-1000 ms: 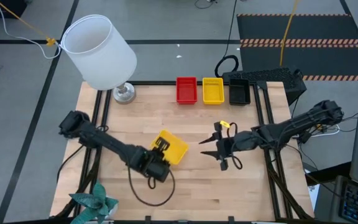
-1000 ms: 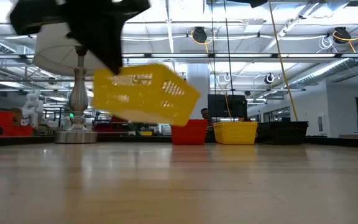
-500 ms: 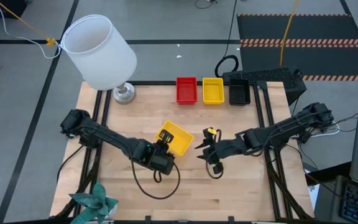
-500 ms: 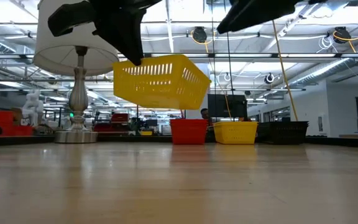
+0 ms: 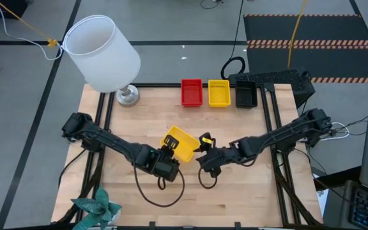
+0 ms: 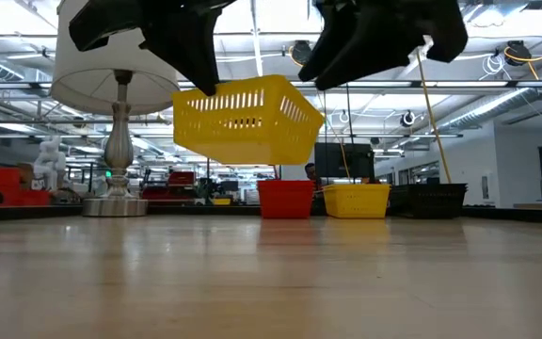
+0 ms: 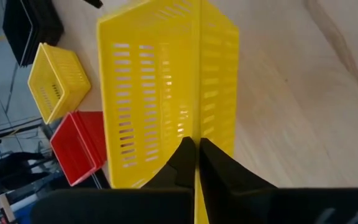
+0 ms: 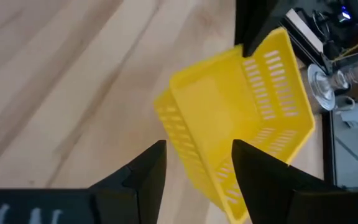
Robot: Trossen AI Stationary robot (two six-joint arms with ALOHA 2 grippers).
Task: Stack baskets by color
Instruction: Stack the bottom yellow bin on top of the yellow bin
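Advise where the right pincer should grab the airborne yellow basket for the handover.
Take the free mesh wall opposite the one the left pincer clamps, coming from the right. The yellow basket hangs lifted above the table, that rim toward the open right pincer; its thin upright wall should slip between the fingers.

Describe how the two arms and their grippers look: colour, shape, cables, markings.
Both arms are dark, slim and jointed. The left gripper and right gripper each have two flat black fingers, tapering at the tips. A black cable loops under each wrist; yellow shows near the right gripper. No markings are legible.
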